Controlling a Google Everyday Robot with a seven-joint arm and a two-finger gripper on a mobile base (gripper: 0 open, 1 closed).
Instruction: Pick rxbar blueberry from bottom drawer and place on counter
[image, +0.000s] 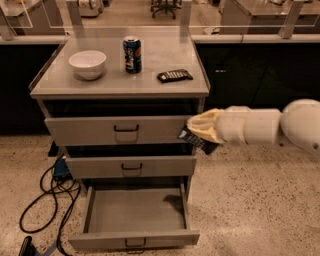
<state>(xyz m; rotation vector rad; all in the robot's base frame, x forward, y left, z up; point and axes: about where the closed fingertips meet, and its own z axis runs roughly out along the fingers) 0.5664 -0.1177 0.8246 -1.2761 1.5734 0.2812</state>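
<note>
My gripper (200, 131) sits at the right side of the cabinet, level with the top drawer's front, and is shut on the rxbar blueberry (199, 141), a dark navy bar hanging below the pale fingers (205, 124). The white arm reaches in from the right. The bottom drawer (135, 239) is pulled out below and its tray shows nothing inside. The counter (160, 55) is the pale-grey cabinet top above and to the left of the gripper.
On the counter stand a white bowl (87, 64), a blue soda can (132, 54) and a longer dark wrapped bar (175, 75). Black cables (47, 200) lie on the floor left of the cabinet. A long worktop with black fronts runs behind.
</note>
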